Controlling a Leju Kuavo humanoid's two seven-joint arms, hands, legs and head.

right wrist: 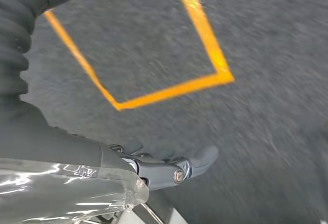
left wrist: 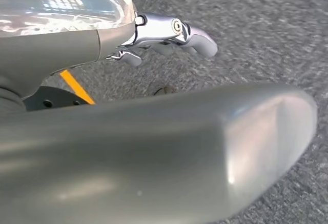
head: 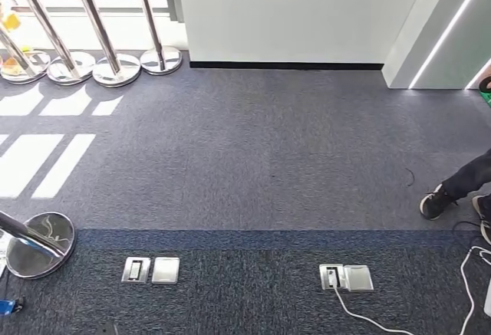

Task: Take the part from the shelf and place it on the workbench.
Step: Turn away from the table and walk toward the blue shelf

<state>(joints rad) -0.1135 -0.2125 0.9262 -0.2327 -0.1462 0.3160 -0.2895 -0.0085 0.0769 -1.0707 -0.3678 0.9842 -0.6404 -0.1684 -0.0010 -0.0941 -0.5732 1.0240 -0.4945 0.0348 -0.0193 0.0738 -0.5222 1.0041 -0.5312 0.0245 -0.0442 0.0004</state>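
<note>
Both hands hang over grey carpet (head: pixel 248 151) — left hand (left wrist: pixel 170 34) and right hand (right wrist: pixel 174 170) empty, fingers extended (yellow floor tape (right wrist: pixel 193 85) near the right).

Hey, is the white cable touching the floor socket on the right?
Touching. In the head view the white cable runs across the carpet and ends in the open half of the right floor socket.

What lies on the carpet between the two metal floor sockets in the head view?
Only bare dark carpet separates the left floor socket from the right floor socket, seen in the head view.
</note>
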